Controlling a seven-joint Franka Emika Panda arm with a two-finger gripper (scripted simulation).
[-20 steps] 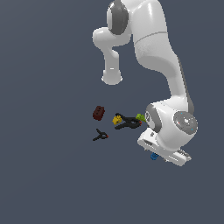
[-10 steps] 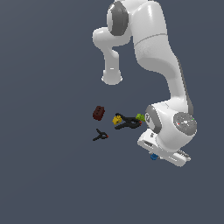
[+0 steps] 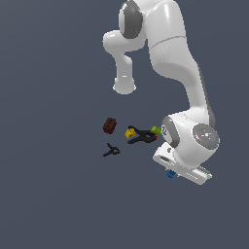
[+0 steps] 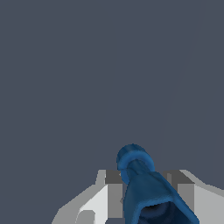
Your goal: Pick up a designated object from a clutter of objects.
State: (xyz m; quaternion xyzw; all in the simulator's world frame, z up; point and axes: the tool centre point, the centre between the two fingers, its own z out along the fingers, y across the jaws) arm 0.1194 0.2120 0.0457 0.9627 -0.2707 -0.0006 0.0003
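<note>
The designated object, a small bright blue stubby piece [image 3: 170, 173], peeks out under my white hand in the exterior view. In the wrist view this blue piece [image 4: 146, 192] fills the gap between the two grey fingers [image 4: 113, 188], touching both. My gripper [image 4: 146, 186] is shut on it. The clutter of objects lies toward the exterior view's left of the hand: a dark red block [image 3: 110, 125], a small black clamp [image 3: 111, 150], a larger black clamp [image 3: 141, 136], a yellow bit [image 3: 130, 132] and a green bit [image 3: 155, 130].
The arm's base column [image 3: 124, 85] stands behind the clutter. The green bit sits right against the wrist housing [image 3: 192, 138]. Plain dark grey floor surrounds everything.
The hand and the blue piece have stayed almost in place, at most a tiny rise. The clutter has not moved.
</note>
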